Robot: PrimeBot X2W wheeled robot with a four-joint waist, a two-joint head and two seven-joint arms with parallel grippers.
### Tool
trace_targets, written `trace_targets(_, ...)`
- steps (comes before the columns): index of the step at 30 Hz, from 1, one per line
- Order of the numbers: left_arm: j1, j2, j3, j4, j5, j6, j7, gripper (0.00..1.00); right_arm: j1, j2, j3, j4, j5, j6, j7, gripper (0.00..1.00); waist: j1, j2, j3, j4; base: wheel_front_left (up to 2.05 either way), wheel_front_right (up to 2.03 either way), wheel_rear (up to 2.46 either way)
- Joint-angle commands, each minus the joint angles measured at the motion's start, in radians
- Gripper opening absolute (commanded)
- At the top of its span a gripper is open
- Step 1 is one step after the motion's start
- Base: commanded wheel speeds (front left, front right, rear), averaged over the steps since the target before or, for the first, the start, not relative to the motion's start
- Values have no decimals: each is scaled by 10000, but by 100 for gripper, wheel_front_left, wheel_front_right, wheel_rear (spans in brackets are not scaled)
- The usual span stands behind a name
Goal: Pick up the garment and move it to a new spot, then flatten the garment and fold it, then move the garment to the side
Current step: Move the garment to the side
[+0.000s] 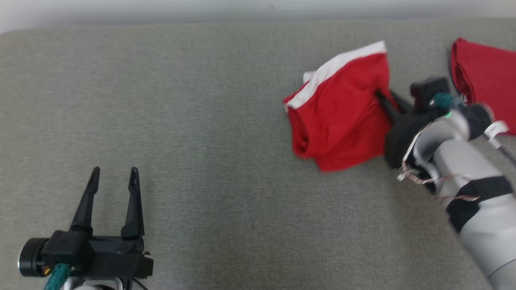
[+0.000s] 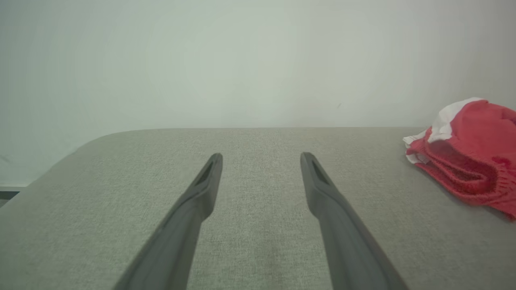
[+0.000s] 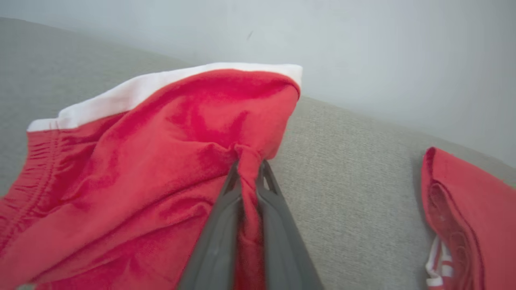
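The left hand (image 1: 115, 171) sits low at the near left corner of the padded grey surface (image 1: 201, 121). Its two long dark fingers stand wide apart with nothing between them and point straight at the far edge. The right arm reaches in from the near right corner, its pale, dark-banded forearm (image 1: 463, 161) slanting toward the far left. The right hand (image 1: 383, 96) points left. Its fingers are pressed together on a pinched fold at the right side of the red garment (image 1: 342, 112).
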Motion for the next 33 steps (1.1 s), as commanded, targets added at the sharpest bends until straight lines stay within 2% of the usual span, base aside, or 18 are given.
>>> trace_targets(1, -181, 114, 18, -128, 105, -3, -26, 100, -287, -370, 122, -162, 174, 3, 68, 0, -2, -2, 852, -770, 0, 0, 0)
trace_targets(7, -100, 556, 386, -628, 184, 73, -27, 100, -1265, -1422, 491, -750, 730, 1, 228, 0, -2, -2, 1678, -1727, 0, 0, 0)
trace_targets(12, -80, 857, 653, -1086, 217, 153, -26, 100, -1886, -1902, 544, -719, 1121, 1, 340, 0, -2, -2, 2134, -2418, 0, 0, 0)
trace_targets(17, -16, 1072, 759, -1411, 253, 174, 54, 100, -2367, -2123, 550, -517, 1371, 1, 264, 0, -2, -2, 2438, -2813, 0, 0, 0)
trace_targets(23, 16, 1279, 780, -2119, 298, 239, 268, 100, -3208, -2469, 523, 248, 1489, 1, 32, 0, -2, -2, 2879, -3019, 0, 0, 0)
trace_targets(33, 100, 1410, 722, -2897, 304, 323, 510, 100, -4311, -2987, 818, 1995, 776, 1, -413, 0, -2, -2, 3142, -2726, 0, 0, 0)
